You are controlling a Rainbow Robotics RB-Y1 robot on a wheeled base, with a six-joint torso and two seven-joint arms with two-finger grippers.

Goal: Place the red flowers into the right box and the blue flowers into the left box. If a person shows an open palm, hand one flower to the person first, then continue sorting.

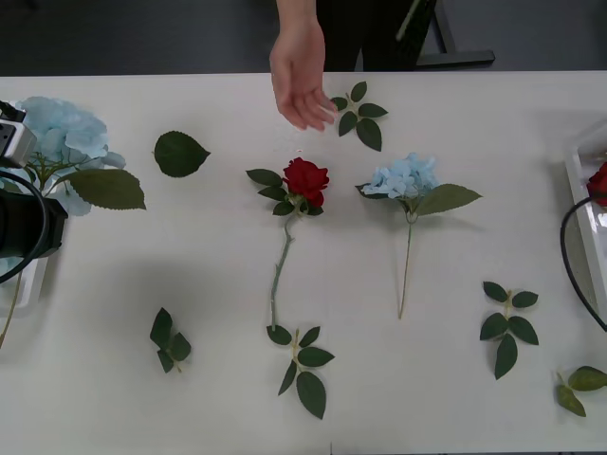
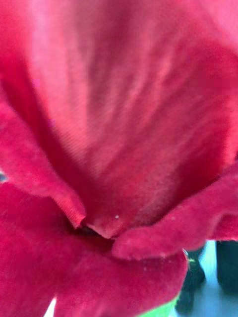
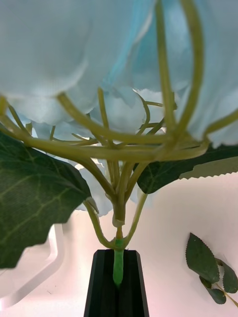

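Red rose (image 1: pixel 305 180) and a blue hydrangea (image 1: pixel 405 176) lie mid-table, well apart from both boxes, and a person's hand (image 1: pixel 302 78) is out over the far edge just beyond the rose, palm looking open. To me that reads as a hand-off request, so the main risk is you carrying on sorting and skipping it.

Your left gripper (image 3: pixel 117 282) is at the far left over the left box (image 1: pixel 27 284), its black fingers (image 3: pixel 101 287) clamped together on the stem of another blue flower (image 3: pixel 119 89). That grip is only on the thin stem just below a wide head, so a quick swing could let it pivot or slip out. It may be your handiest flower to pass over.

On the right, a red bloom (image 2: pixel 119 138) sits right up against the wrist camera near the right box (image 1: pixel 580 190); I can't tell how those fingers stand.

Loose leaf sprigs (image 1: pixel 299 358) lie around the table (image 1: pixel 218 284); don't snag one reaching in.
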